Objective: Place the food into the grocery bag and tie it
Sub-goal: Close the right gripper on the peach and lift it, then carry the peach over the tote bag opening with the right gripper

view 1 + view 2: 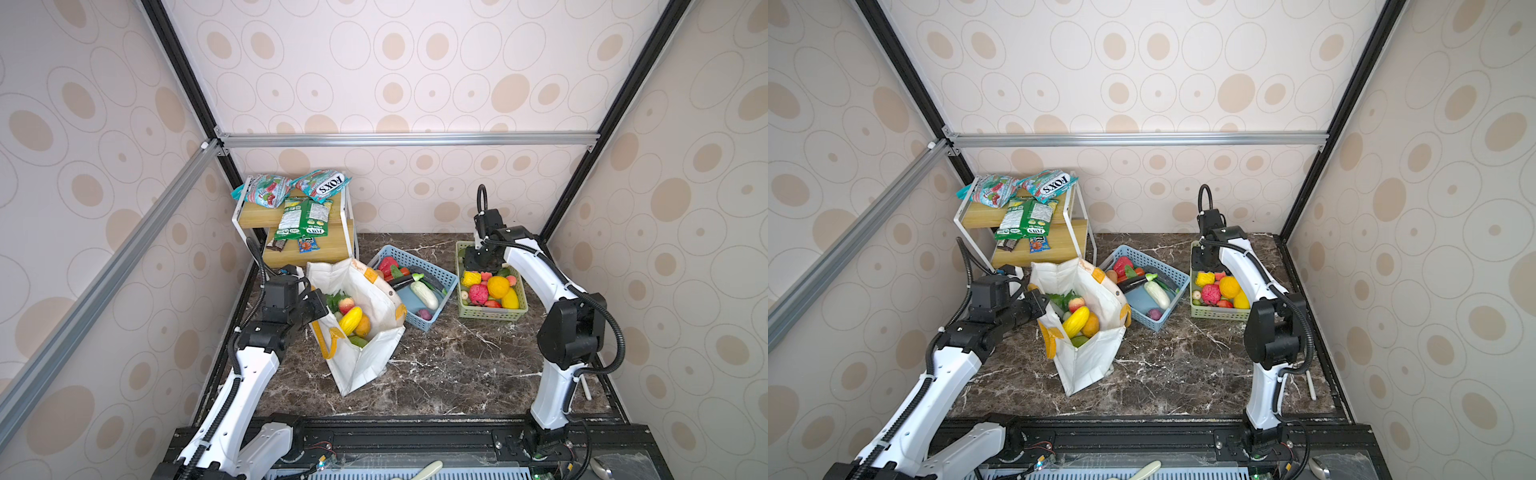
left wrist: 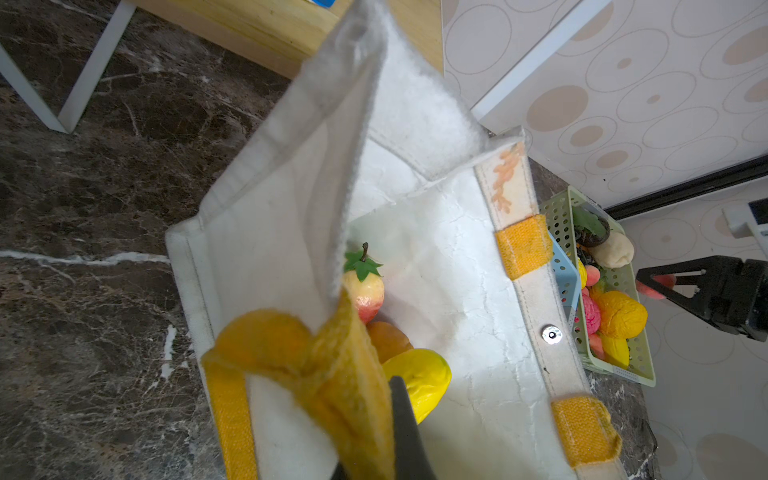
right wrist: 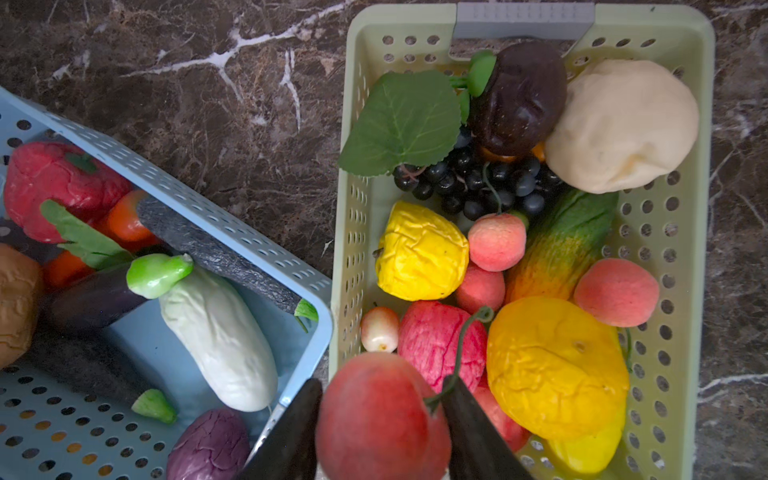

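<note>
a: where is the grocery bag (image 1: 374,357)?
b: near the desk's left edge; left gripper (image 1: 319,305) is closed on its soft handle (image 2: 266,345). right gripper (image 3: 382,419) holds a peach (image 3: 374,399), probably light and squashy, across its middle over the green basket (image 3: 353,208).

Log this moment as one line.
left gripper: shut on yellow handle | right gripper: shut on peach over green basket | grocery bag: open, some food inside, untied

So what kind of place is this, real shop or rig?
Likely a lab robot cell staged for grocery packing: aluminium frame with wallpapered panels, marble-look tabletop, toy food in a green basket.
</note>
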